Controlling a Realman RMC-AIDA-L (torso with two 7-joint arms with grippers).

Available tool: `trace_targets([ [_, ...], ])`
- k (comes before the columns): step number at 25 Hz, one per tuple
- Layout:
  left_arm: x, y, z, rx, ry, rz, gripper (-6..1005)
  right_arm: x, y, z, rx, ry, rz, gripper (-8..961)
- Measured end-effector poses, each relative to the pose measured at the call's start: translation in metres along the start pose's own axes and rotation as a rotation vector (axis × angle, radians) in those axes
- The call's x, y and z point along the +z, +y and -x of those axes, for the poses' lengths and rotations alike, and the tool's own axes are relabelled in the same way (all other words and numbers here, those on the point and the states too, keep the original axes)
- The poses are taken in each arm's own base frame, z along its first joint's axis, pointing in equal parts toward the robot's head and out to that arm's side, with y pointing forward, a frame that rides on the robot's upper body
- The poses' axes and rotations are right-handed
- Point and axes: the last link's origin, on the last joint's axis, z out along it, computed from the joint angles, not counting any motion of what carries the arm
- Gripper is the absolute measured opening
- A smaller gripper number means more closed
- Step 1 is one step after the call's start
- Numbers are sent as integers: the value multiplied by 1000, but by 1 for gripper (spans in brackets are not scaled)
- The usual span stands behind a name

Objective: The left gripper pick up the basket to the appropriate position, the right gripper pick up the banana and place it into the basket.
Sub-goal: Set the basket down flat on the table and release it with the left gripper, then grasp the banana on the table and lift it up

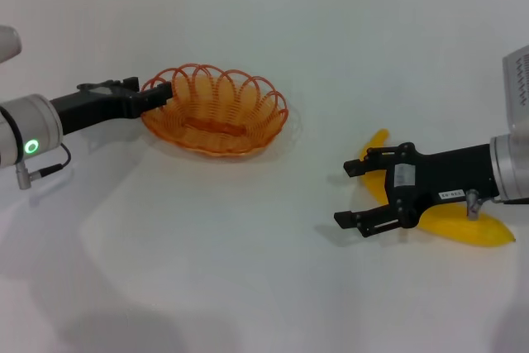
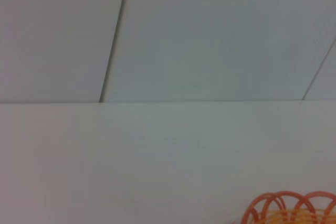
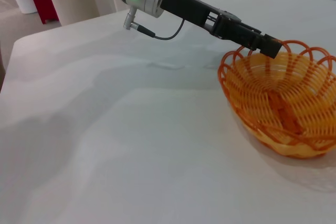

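Letting go of the scalloped rim of the orange basket (image 1: 216, 110), the left tool (image 1: 159, 97) is opening on its near-left edge. That basket sits on the white tabletop (image 1: 248, 270). Well off to the right, the right tool (image 1: 357, 196) hangs with fingers spread apart just above the yellow banana (image 1: 463, 227), which lies flat

Orange wire basket (image 1: 216, 110) upright, left-centre; yellow banana (image 1: 459, 225) flat at right, well apart.
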Motion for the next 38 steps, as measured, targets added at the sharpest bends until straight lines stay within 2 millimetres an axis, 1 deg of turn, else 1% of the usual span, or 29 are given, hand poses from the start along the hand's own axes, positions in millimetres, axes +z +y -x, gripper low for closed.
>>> trace_targets([
  [5, -4, 0, 0, 53, 31, 12, 688, -1, 0, -1, 5, -5, -4, 889],
  [11, -16, -2, -2, 106, 92, 24, 741, -1, 0, -2, 8, -5, -6, 889],
  [13, -25, -4, -1, 139, 114, 31, 741, -1, 0, -2, 8, -5, -6, 889],
  [15, -26, -4, 0, 146, 116, 33, 741, -1, 0, -1, 8, -7, -5, 888],
  [17, -34, -5, 7, 194, 116, 38, 741, -1, 0, 0, 11, -6, -1, 888],
  [22, -45, -6, 18, 235, 109, 51, 741, -3, -2, 7, 16, -1, -1, 888],
  [30, -73, -10, 29, 270, 76, 127, 741, -9, -7, 16, 21, -16, -43, 888],
  [33, -78, -14, 29, 264, 76, 124, 741, -13, -9, 20, 14, -11, -67, 888],
  [36, -79, -14, 29, 263, 76, 121, 741, -19, -11, 27, 1, 13, -114, 888],
  [38, -79, -15, 30, 264, 73, 119, 741, -20, -8, 33, -10, 44, -134, 888],
])
